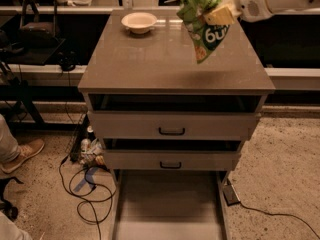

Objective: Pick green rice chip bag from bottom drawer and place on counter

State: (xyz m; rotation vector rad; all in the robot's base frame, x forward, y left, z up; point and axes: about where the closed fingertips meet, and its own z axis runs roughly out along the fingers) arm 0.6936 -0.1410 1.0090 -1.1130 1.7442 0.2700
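The green rice chip bag hangs tilted in the air above the right half of the counter, casting a shadow on it. My gripper reaches in from the upper right on a white arm and is shut on the bag's upper right part. The bottom drawer is pulled out below the cabinet, and its flat floor shows nothing on it.
A white bowl stands at the counter's back left. The two upper drawers with black handles are slightly open. Cables and clutter lie on the floor at the left, by a person's shoe. A small block lies right of the drawer.
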